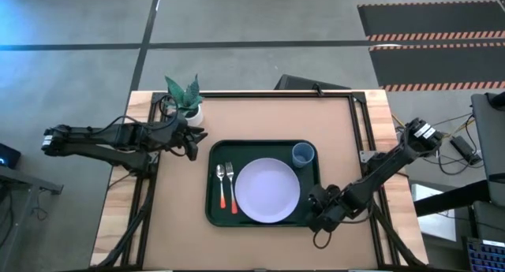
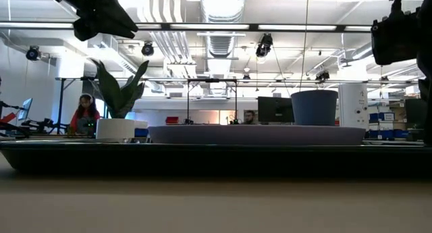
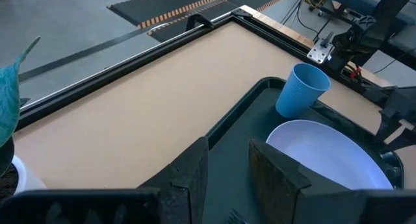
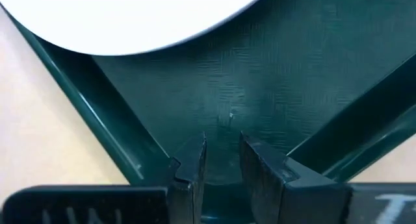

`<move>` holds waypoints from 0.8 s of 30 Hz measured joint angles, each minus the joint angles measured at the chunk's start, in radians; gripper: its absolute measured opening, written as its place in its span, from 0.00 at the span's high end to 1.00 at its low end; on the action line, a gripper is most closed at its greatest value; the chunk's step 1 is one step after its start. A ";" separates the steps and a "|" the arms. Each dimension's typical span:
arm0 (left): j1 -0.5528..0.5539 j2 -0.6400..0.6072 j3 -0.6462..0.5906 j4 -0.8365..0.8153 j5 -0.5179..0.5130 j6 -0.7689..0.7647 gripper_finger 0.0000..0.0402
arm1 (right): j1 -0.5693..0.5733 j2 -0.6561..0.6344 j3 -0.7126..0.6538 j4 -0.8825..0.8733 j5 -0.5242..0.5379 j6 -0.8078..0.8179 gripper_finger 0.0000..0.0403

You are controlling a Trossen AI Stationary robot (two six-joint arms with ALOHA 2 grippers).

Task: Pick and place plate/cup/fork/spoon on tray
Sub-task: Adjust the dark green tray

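The dark green tray (image 1: 213, 213) lies at the table's middle. On it rest the lavender plate (image 1: 268, 191), the blue cup (image 1: 303, 154) upright at the far right corner, and the spoon (image 1: 221, 185) and fork (image 1: 231, 187) side by side left of the plate, handles toward the near edge. My left gripper (image 1: 197, 142) hovers by the tray's far left corner, fingers a narrow gap apart and empty (image 3: 229, 169). My right gripper (image 1: 316, 210) hovers over the tray's near right corner, also narrowly open and empty (image 4: 223, 162). In the low view only the left gripper stands well above the tray (image 2: 216, 159).
A white pot with a green plant (image 1: 188, 98) stands at the table's far left corner, close behind my left gripper. A black metal frame (image 1: 359, 122) runs along the table's far and right sides. Bare tabletop (image 1: 260, 118) lies between the tray and the far edge.
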 joint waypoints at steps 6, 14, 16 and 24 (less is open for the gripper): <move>0.000 0.000 0.000 0.000 0.000 0.000 0.77 | 0.000 0.039 0.000 0.024 0.000 -0.020 0.80; 0.000 0.000 0.000 0.000 0.000 0.000 0.77 | -0.004 0.062 0.000 0.026 0.000 -0.060 0.80; 0.000 0.000 0.000 0.000 0.000 0.000 0.77 | -0.008 0.061 0.000 0.024 0.004 -0.074 0.80; 0.000 0.000 -0.001 0.000 0.000 0.000 0.77 | -0.037 0.059 0.000 0.021 0.011 -0.132 0.80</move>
